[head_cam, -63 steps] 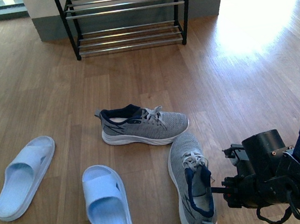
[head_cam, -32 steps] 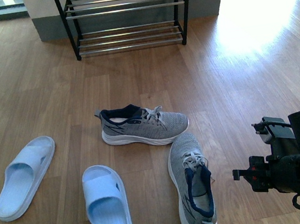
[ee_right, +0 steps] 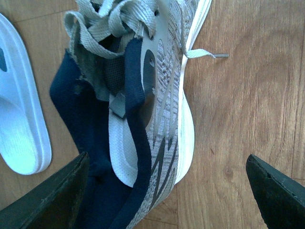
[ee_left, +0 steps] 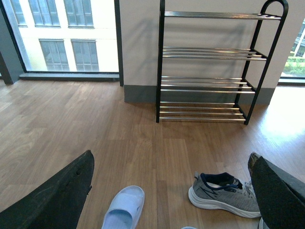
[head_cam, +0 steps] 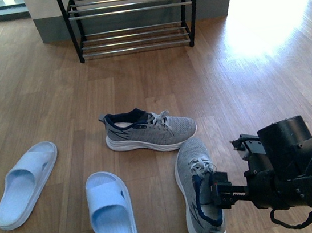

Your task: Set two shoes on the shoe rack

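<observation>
**Open pincer over the near shoe, rack far up the frame**

At the lower centre of the front view: the near shoe [head_cam: 189, 161], toe pointing up the frame, heel toward the bottom edge. Just above it, lying across, the second shoe [head_cam: 149, 130], toe to the right, very close to the toe of the first. Both on the wooden floor [head_cam: 255, 80], neither yet on the shoe rack [head_cam: 134, 39], well apart at the top centre.

Right pincer [head_cam: 215, 192] released, at the heel part of the near shoe. In the right wrist view, 2 dark fingers [ee_right: 47, 200] spread wide, with the navy collar and white sole between them, nothing gripped. Left pincer [ee_left: 170, 157] also released and empty, not seen in the front view.

Probably light and soft: knit upper likely to fold under pressure, thick sole stiffer. Best to clamp across heel collar and sole side, not the laces, loose and easy to snag.

To watch: 2 pale blue slippers at the lower left, the nearer slipper [head_cam: 111, 214] near the shoe, the other slipper [head_cam: 22, 184] further left. Plenty of bare floor toward the rack. Entry there narrowed by black side frames and chrome bars, so better to carry the shoe level.
</observation>
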Robot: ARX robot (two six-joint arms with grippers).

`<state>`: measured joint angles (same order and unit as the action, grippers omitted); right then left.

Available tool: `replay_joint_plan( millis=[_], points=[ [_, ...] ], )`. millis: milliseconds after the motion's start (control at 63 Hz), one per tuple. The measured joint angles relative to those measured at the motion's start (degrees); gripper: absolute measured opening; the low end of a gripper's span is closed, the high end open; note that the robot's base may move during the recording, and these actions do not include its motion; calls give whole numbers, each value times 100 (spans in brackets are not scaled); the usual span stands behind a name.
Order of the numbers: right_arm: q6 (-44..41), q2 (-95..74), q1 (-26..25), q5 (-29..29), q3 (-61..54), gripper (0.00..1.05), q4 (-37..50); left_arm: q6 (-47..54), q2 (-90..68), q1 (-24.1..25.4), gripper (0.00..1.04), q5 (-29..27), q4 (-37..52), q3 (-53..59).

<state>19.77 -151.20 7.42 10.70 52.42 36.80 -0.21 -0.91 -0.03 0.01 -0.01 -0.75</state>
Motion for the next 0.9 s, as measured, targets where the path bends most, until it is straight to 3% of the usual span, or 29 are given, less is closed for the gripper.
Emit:
replay_joint_plan(
  millis=[555, 809, 904],
  points=[
    [-2, -1270, -59, -37, 1399, 95, -518, 0, 0, -2, 95, 0, -2, 0],
    [0, -1375, -37, 98, 1624, 55, -492, 0, 0, 0, 95, 0, 0, 0],
    [0, -1346, -20, 164, 1521, 32, -341, 0, 0, 0, 95, 0, 0, 0]
  ],
)
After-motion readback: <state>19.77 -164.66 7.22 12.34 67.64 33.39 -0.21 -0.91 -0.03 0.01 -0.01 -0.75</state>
